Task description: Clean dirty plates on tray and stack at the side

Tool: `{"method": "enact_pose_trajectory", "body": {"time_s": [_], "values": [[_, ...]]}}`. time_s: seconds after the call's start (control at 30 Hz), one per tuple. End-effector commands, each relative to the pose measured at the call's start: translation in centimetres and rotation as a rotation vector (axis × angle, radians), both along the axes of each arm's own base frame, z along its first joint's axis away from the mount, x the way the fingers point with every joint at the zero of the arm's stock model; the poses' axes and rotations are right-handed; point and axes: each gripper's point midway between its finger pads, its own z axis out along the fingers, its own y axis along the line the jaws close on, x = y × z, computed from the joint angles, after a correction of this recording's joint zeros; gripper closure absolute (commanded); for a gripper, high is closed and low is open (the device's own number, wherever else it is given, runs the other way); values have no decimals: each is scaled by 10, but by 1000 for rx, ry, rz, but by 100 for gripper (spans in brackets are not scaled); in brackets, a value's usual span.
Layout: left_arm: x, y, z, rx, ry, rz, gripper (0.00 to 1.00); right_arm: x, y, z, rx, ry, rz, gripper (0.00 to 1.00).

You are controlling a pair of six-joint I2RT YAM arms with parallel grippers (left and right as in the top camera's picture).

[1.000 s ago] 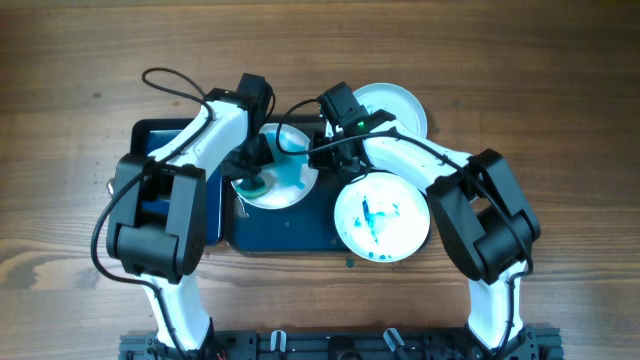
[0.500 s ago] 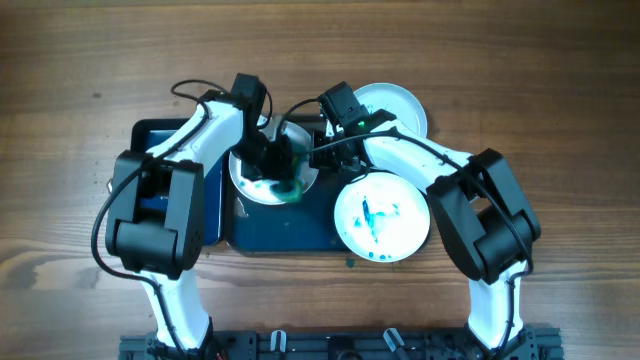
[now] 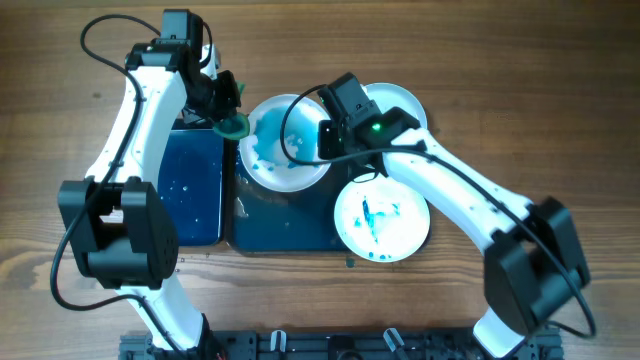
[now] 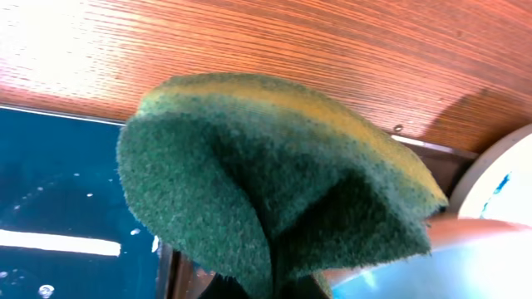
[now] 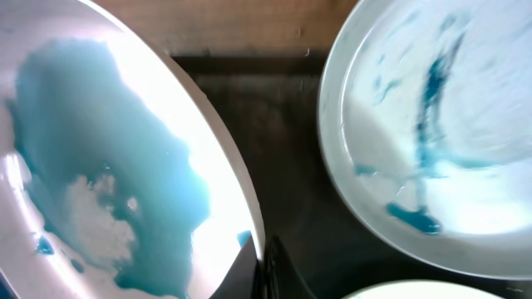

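Note:
My right gripper (image 3: 320, 138) is shut on the right rim of a white plate (image 3: 280, 140) covered in a thin teal wash; the grip shows in the right wrist view (image 5: 262, 266) on the plate (image 5: 108, 166). This plate is over the back left of the dark blue tray (image 3: 285, 225). A second plate (image 3: 380, 215) with blue smears lies front right. A third plate (image 3: 405, 100) lies back right, partly under my right arm. My left gripper (image 3: 222, 108) is shut on a green and yellow sponge (image 3: 232, 126), left of the held plate. The sponge (image 4: 274, 183) hides the fingers in the left wrist view.
A smaller narrow tray (image 3: 190, 190), wet with droplets, lies left of the large tray. Bare wooden table (image 3: 520, 80) surrounds both trays. Both arms' cables hang above the back of the table.
My left gripper has lifted the sponge off the teal plate and moved it back and to the left. My right arm has shifted, still holding the plate's rim.

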Motion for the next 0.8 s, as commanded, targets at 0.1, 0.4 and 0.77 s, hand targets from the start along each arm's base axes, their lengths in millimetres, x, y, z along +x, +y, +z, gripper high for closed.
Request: {"method": "enact_pose_trajectory", "body": {"time_s": [0.1, 0.4, 0.77], "values": [[6, 9, 14, 44, -45, 25, 96, -9, -42, 48, -457, -286, -47, 96], [5, 9, 14, 44, -44, 25, 96, -53, -20, 145, -944, -822, -80, 96], [6, 10, 14, 48, -44, 26, 96, -63, -4, 173, -1016, -930, -89, 96]]}}
